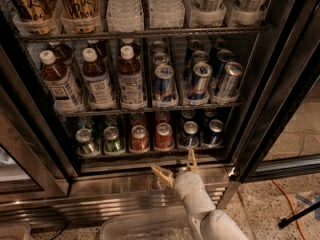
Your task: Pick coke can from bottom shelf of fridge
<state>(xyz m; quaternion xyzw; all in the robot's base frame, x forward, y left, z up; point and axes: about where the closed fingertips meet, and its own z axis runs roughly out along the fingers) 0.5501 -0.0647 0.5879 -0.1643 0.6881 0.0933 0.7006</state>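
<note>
Fridge [100,186] base front: hand [176,168] spread wide, below coke can [163,136].

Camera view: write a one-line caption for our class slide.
Open gripper poised at the fridge's bottom shelf, just below a red coke can.

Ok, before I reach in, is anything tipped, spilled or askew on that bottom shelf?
Nothing stands out. On the bottom shelf the green cans, coke cans and blue cans all stand upright in rows, with no spill visible. The pincer is open just below the shelf's front edge.
</note>
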